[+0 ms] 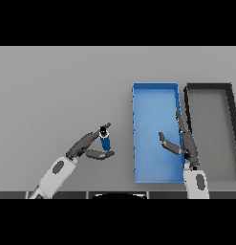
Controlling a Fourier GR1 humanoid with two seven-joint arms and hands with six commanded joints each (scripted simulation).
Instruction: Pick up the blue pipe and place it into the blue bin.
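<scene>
Your left robot hand is open around the blue pipe, over the table. The blue bin lies to its right, well apart. That grip looks shallow, so a quick swing could drop the pipe short. Your right robot hand, fingers spread, hangs over the bin's right wall and may block entry; the dark bin sits beyond it.

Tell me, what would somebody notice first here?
The bright blue bin right of the middle stands out most on the grey table. Beside it on the right sits a dark bin. Left of the blue one, the left hand is open around a small blue pipe, while the right hand hangs open over the blue bin's right edge.
</scene>
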